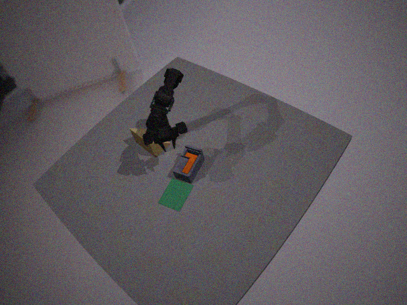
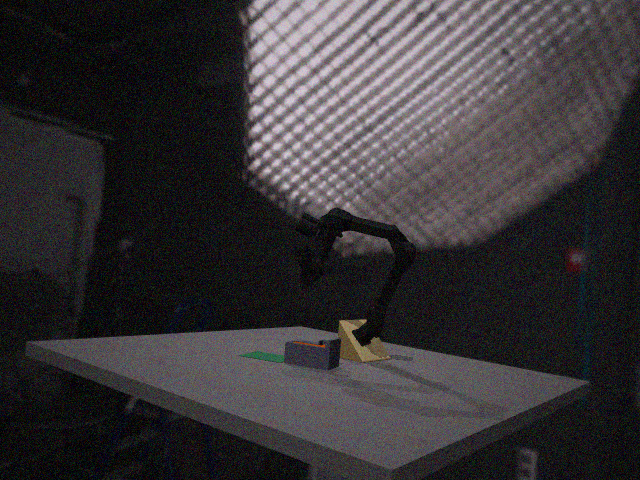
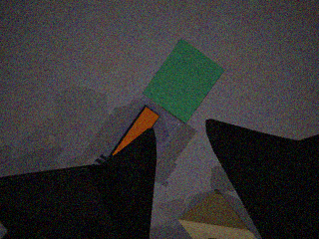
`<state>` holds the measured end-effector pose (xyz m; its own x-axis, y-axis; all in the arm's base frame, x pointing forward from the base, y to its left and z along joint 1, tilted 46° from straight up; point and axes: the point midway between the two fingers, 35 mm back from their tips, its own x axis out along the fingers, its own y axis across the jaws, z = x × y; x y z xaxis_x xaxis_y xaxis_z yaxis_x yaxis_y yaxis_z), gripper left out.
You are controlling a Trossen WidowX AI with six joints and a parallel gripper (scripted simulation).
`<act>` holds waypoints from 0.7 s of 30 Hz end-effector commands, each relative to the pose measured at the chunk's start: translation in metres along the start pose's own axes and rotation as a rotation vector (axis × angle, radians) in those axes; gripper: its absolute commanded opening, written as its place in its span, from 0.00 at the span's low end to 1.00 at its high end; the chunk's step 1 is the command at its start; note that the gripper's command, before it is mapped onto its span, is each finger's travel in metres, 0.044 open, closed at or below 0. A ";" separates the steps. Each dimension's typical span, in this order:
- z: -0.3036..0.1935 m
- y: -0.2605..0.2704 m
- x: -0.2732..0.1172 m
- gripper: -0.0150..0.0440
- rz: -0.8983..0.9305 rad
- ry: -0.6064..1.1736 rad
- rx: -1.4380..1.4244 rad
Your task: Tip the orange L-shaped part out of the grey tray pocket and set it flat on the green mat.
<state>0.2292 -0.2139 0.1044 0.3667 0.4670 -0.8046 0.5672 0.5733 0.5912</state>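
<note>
The orange L-shaped part (image 1: pixel 187 166) (image 2: pixel 310 344) (image 3: pixel 142 126) lies in the pocket of the grey tray (image 1: pixel 182 176) (image 2: pixel 310 356) (image 3: pixel 172 135). Its L-shaped end is away from the mat; in the wrist view the left finger hides that end. The green mat (image 1: pixel 175 194) (image 2: pixel 263 356) (image 3: pixel 183 80) lies flat beside the tray, past the part's straight end. My gripper (image 1: pixel 170 149) (image 2: pixel 309 283) (image 3: pixel 179 129) is partly open and empty, high above the table, clear of part and tray. Its fingers are apart in the wrist view.
A tan wedge-shaped block (image 1: pixel 152 150) (image 2: pixel 350 343) (image 3: pixel 216 210) stands at the arm's base, near the tray's L-end side. The tray has a raised wall at that end. The arm's shadows fall across the table (image 1: pixel 229 210) (image 2: pixel 206 382).
</note>
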 end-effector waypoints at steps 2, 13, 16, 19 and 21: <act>-0.046 0.068 0.034 0.56 0.096 0.182 -0.445; -0.090 0.110 0.053 0.56 0.201 0.315 -0.781; -0.090 0.110 0.053 0.56 0.201 0.315 -0.781; -0.093 0.111 0.065 0.56 0.199 0.314 -0.781; -0.098 0.112 0.081 0.56 0.198 0.313 -0.781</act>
<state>0.2481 -0.0612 0.1214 0.1273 0.6994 -0.7033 -0.1919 0.7131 0.6743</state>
